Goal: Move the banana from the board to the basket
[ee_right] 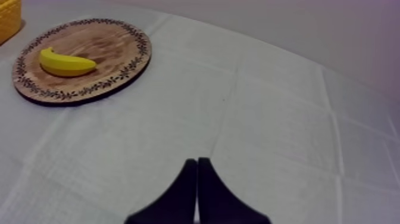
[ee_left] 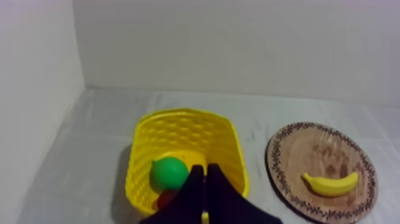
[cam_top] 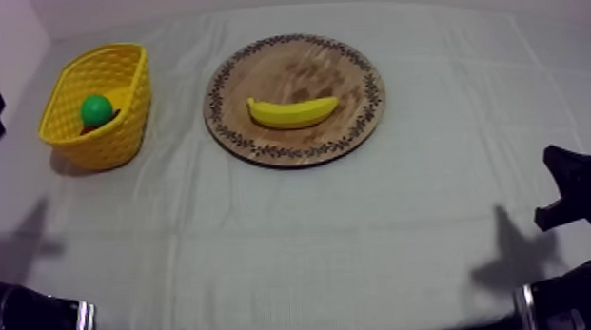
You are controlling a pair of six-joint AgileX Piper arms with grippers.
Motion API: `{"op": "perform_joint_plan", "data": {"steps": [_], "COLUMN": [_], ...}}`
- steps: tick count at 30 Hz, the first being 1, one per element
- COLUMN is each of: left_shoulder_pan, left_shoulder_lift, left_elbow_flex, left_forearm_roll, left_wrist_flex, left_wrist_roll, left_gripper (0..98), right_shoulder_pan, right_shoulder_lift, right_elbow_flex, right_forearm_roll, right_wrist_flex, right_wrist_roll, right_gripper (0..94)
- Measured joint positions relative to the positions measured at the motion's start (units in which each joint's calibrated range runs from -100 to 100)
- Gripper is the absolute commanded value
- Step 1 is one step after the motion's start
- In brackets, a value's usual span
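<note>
Both your grippers are pressed together, empty: left gripper point(ee_left: 206, 168) by the yellow basket point(ee_left: 178, 113) (holding perhaps a pear point(ee_left: 169, 173)), right gripper point(ee_right: 197, 161) over cloth point(ee_right: 268, 119). Banana point(cam_top: 293, 112) lies on the wooden board point(cam_top: 285, 58), upper centre.

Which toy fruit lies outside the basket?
The banana, alone on the wooden board; the green fruit and the small red fruit sit inside the yellow basket.
</note>
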Motion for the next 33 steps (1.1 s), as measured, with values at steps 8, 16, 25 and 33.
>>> {"op": "perform_joint_plan", "data": {"steps": [8, 16, 25, 33], "left_shoulder_pan": [-0.4, 1.4, 6.1, 10.7], "left_shoulder_lift": [16.5, 31.8, 46.5, 58.3], "left_elbow_flex": [-18.9, -37.2, -54.6, -68.8], "left_forearm_roll": [0.07, -0.06, -0.25, -0.04], "left_wrist_flex": [2.0, 10.1, 16.5, 23.2], "left_wrist_roll": [-0.9, -1.5, -2.8, -5.2], "left_gripper": [0.0, 0.0, 0.0, 0.0], "right_shoulder_pan": [0.0, 0.0, 0.0, 0.0], "right_shoulder_lift": [0.0, 0.0, 0.0, 0.0], "right_elbow_flex": [0.0, 0.0, 0.0, 0.0], "right_forearm_roll": [0.0, 0.0, 0.0, 0.0], "right_wrist_flex": [0.0, 0.0, 0.0, 0.1], "right_wrist_roll": [0.0, 0.0, 0.0, 0.0], "right_gripper": [0.3, 0.3, 0.3, 0.3]}}
